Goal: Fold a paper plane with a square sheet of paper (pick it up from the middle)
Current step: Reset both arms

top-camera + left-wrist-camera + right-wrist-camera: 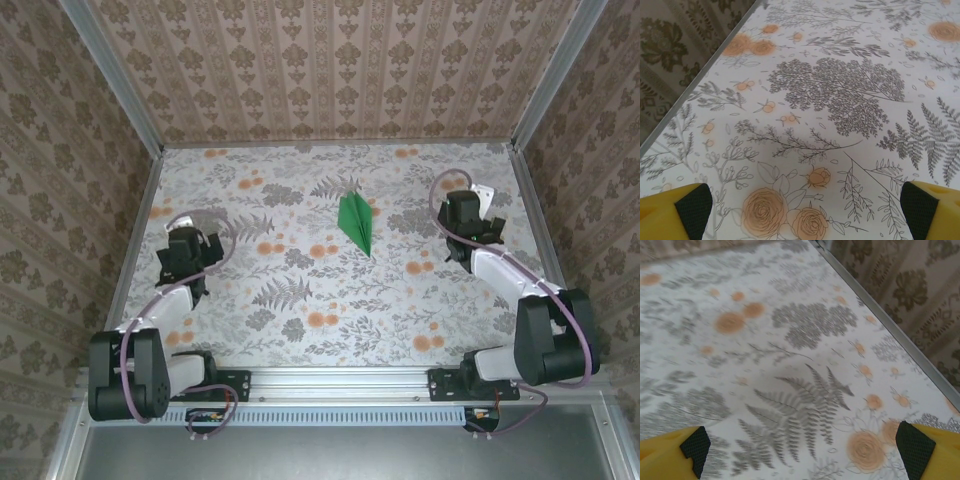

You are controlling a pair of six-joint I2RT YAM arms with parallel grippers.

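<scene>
The black left gripper (188,250) is poised over the flat, floral-printed table covering (280,300), its yellow, black-padded fingers (690,210) spread wide and empty. The slim, pointed, creased bright green paper plane (356,222) lies mid-table, well apart from both grippers and nearer the right gripper (466,228), which is likewise spread and empty. The right wrist view is blurred.

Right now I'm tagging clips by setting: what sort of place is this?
Probably a staged robot test booth: left arm and right arm bolted to a rail, a floral-covered table boxed in by wallpapered panels, a paper plane lying on it.
</scene>
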